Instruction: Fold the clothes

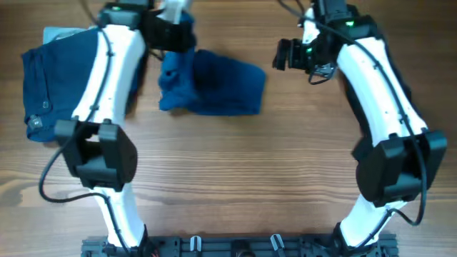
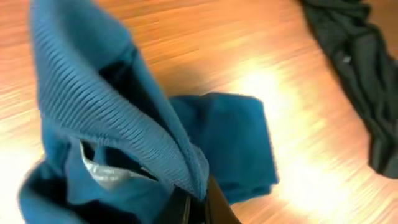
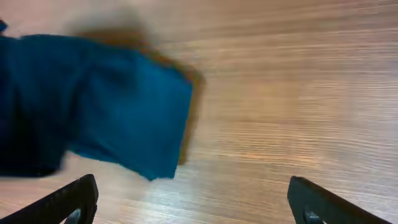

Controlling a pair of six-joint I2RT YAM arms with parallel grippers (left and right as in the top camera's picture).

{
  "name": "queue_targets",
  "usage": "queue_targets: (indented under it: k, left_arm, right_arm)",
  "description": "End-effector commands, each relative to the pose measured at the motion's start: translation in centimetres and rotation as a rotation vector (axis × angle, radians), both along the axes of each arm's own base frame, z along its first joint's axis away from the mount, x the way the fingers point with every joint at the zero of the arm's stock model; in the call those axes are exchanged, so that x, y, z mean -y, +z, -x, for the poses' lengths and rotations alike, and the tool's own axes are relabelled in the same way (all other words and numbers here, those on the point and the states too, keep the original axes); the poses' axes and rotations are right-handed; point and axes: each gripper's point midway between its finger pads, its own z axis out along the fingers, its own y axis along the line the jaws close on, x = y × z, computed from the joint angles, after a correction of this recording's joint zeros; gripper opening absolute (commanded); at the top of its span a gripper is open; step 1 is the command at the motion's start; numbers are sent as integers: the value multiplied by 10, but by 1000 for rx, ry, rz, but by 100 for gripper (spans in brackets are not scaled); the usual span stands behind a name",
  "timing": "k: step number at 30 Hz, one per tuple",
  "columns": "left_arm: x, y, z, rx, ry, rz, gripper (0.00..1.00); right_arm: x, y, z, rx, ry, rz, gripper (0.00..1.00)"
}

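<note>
**Left clamped on teal garment, right released**

The navy pile [image 1: 43,82] lay on the table [image 1: 235,164], well off to the outer side of the left gripper [image 1: 175,34] and apart from it. The left fingers [image 2: 186,208] were clenched on the teal garment [image 1: 214,86], pinching a ribbed edge. A grey label [image 2: 102,171] showed just beside the pinch. The gripped end was bunched up at the fingers. The rest of the cloth lay flat on the wood, running away from them toward the right gripper [image 1: 285,53]. The right fingers [image 3: 71,199] were spread wide, released, holding nothing. They hung over bare wood. The garment's free corner sat ahead of them and off to one side, touching neither finger.
</note>
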Motion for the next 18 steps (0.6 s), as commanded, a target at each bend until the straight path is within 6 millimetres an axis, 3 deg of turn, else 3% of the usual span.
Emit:
queue_targets:
  k: [1, 6, 9, 12, 13, 15, 16, 18]
  left_arm:
    - [54, 24, 12, 55, -65, 47, 4]
    - [109, 14, 22, 99, -159, 29, 4]
    - [146, -10, 41, 55, -235, 17, 4]
    - [184, -33, 77, -11, -333, -9, 32]
    - [199, -37, 97, -29, -387, -25, 55]
    - [207, -43, 116, -33, -453, -75, 91]
    - [206, -47, 120, -36, -451, -110, 100]
    - [198, -46, 114, -22, -418, -145, 100]
  right_arm:
    - [37, 59, 3, 128, -71, -65, 99]
    - [100, 107, 20, 239, -170, -78, 100]
    - [121, 116, 28, 257, -214, -65, 99]
    - [139, 118, 28, 271, -248, -60, 99]
    - [144, 120, 27, 282, -261, -67, 100]
    - [152, 121, 27, 289, -276, -78, 100]
    - [155, 122, 27, 291, -283, -86, 99]
    - [157, 122, 29, 287, -282, -96, 99]
